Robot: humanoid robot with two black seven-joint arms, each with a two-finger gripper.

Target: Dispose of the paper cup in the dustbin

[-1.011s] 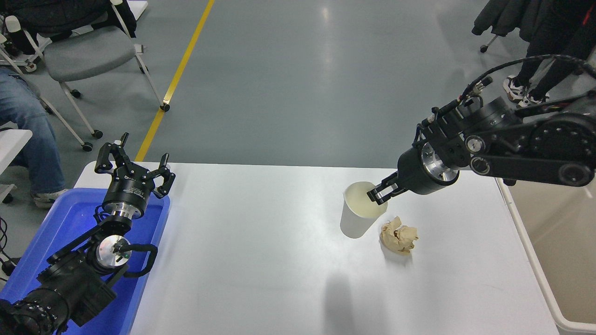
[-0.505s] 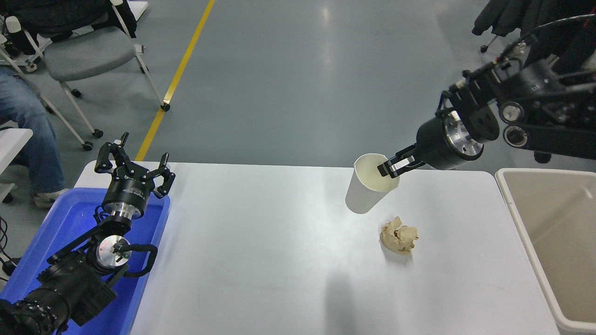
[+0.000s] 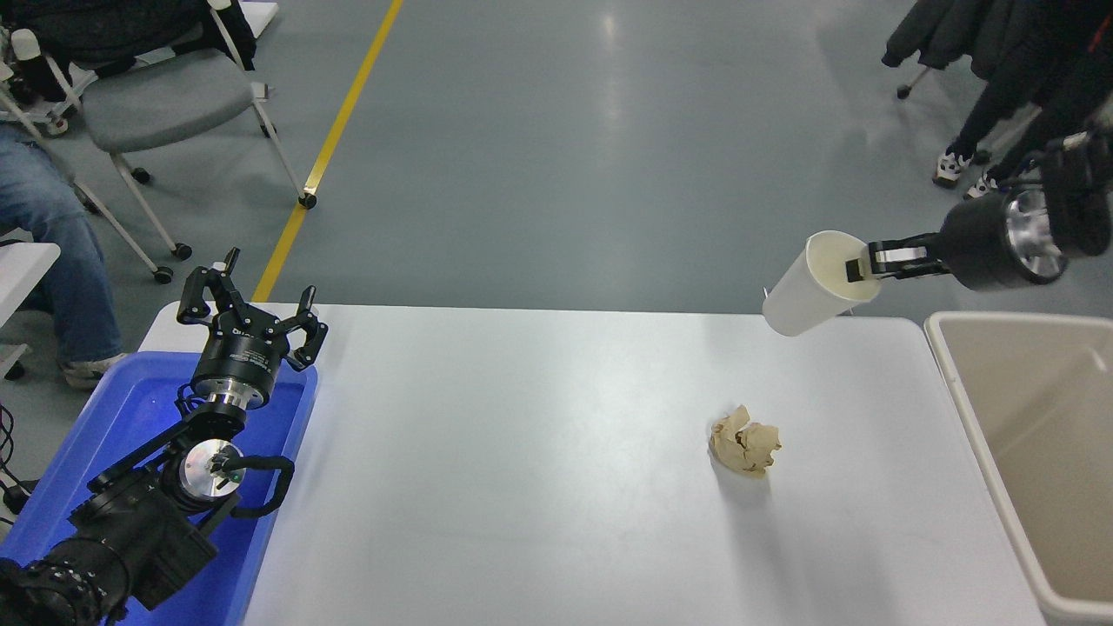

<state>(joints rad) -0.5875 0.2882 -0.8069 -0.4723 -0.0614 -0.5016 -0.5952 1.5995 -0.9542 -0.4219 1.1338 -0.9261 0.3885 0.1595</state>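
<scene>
The white paper cup [image 3: 804, 296] hangs in the air over the table's far right edge, tilted with its mouth toward the right. My right gripper [image 3: 861, 268] is shut on the cup's rim, one finger inside the cup, and comes in from the right edge. The beige dustbin [image 3: 956, 382] stands at the table's right end, below and right of the cup. My left gripper [image 3: 252, 304] is open and parked at the lower left over the blue tray.
A crumpled tan paper ball [image 3: 744, 449] lies on the white table [image 3: 522, 452] right of centre. A blue tray [image 3: 139, 409] sits at the left edge. Chairs and a seated person are at the far left; people's legs stand at the top right.
My right gripper has lifted the cup off the table and carried it up and to the right, toward the dustbin. The cup tilted further. The left arm has not moved.
</scene>
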